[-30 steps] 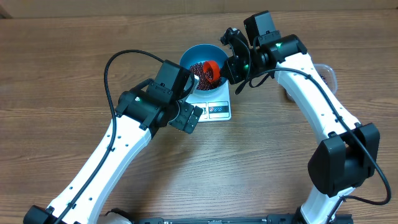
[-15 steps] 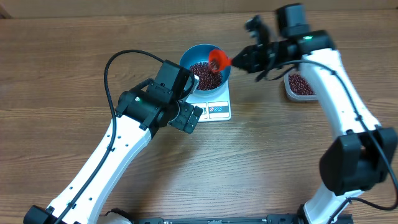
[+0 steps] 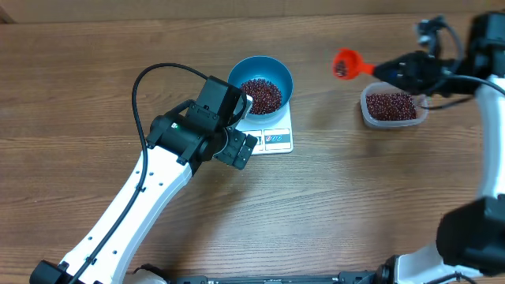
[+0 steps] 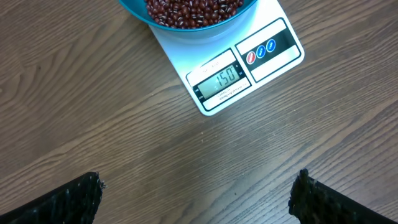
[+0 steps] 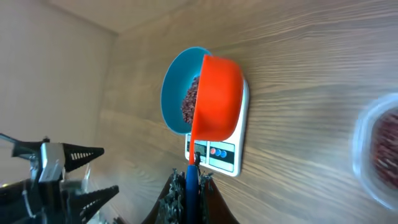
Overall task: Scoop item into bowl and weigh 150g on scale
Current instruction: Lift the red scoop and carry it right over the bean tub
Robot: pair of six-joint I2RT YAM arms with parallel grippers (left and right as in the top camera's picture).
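The right gripper (image 3: 394, 67), clenched on the orange scoop (image 3: 345, 63), has swung from over the bowl (image 3: 237, 76) to beside the tub (image 3: 367, 113) at the table's (image 3: 95, 79) far right. The left gripper (image 4: 194, 200) is released. The beans (image 3: 260, 95) lie in the bowl on the scale (image 3: 278, 139), mid far edge; the display (image 4: 222, 78) reads 150, so the target appears met

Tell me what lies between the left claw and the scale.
Nothing but bare table. The left wrist view shows the open left claw short of the scale, with only wood grain between them.
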